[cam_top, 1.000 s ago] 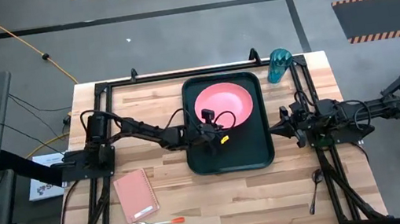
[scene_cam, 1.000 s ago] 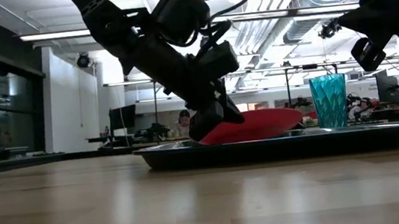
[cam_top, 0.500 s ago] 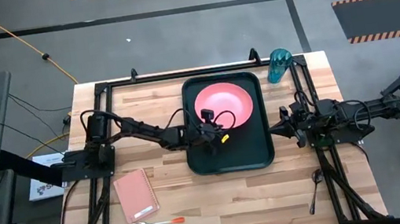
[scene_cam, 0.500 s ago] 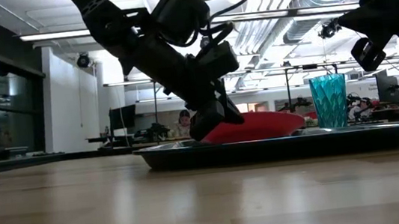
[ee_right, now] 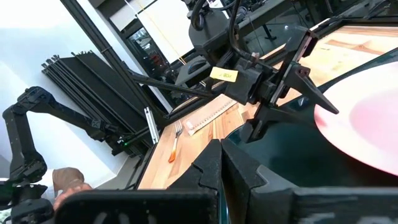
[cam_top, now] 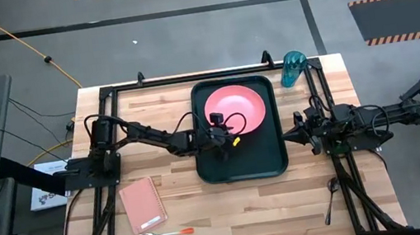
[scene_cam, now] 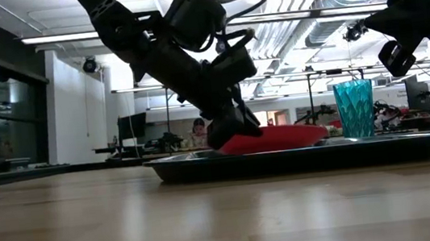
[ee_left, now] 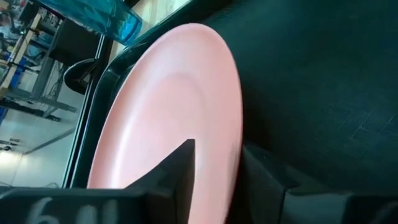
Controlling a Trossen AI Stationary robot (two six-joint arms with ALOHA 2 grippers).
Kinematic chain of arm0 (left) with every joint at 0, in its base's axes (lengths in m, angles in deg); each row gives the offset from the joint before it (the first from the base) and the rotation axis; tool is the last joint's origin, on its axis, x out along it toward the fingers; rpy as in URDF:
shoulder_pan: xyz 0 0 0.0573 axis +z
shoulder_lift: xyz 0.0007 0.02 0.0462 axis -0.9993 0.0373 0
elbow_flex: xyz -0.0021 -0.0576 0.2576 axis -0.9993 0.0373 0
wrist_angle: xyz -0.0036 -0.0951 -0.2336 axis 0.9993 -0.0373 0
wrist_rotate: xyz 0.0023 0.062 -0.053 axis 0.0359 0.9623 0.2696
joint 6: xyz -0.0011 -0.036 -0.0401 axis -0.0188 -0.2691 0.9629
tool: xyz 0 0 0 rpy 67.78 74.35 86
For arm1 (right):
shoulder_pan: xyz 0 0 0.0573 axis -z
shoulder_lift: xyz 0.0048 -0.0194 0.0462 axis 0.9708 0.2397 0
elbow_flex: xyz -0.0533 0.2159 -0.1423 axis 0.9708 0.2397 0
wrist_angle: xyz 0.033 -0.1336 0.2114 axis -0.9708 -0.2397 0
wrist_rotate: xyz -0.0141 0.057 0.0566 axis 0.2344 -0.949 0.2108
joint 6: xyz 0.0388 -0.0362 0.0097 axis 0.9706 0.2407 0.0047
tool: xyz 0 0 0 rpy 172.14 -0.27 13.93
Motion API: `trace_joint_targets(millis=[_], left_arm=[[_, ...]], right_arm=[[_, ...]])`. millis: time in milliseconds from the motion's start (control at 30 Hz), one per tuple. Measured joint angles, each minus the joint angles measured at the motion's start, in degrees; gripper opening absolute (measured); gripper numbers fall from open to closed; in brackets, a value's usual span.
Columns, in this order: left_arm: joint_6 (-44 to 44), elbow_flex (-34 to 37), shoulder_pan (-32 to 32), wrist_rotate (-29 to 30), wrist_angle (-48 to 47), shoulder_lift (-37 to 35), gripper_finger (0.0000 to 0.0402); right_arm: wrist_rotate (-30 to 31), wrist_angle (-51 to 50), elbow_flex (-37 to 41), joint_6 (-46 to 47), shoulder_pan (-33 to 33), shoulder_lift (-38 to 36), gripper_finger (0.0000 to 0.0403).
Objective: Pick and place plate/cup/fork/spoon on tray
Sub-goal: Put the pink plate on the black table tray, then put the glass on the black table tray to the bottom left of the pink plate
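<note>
The salmon-pink plate (cam_top: 238, 107) lies in the far part of the dark tray (cam_top: 242, 167). My left gripper (ee_left: 217, 155) is open at the plate's near-left rim, one finger over the plate and one outside it. The teal cup (cam_top: 294, 67) stands on the table past the tray's far right corner. The orange-handled fork (cam_top: 165, 234) lies near the front edge, and the dark spoon (cam_top: 331, 199) lies at the front right. My right gripper (cam_top: 299, 127) hovers shut to the right of the tray. My left gripper has its fingers (ee_left: 180, 171) on either side of the plate's near-left rim (ee_left: 235, 140), slanting down from the table's left. The plate rests on the tray floor. I cannot tell whether either finger touches it.
A pink notebook (cam_top: 141, 204) lies on the table to the left of the tray, just beyond the fork. The near half of the tray floor is bare. A person sits far off in the room behind the table (scene_cam: 198, 130).
My left gripper has opened at the plate's rim. The plate's near-left side, raised a second ago, has sunk, and the plate lies flatter in the tray.
</note>
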Motion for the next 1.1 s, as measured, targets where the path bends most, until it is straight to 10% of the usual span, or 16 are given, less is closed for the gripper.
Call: trace_joint_targets(millis=[767, 1100], left_arm=[[7.44, -0.17, -0.83, -4.42, 3.76, -1.37, 0.015], [15.1, -4.23, 1.45, -20.53, -4.7, -12.63, 0.015]], right_arm=[[0.02, -0.01, 0.01, -0.01, 0.01, -0.01, 0.0], [0.02, 0.0, 0.0, -0.01, 0.01, -0.01, 0.0]])
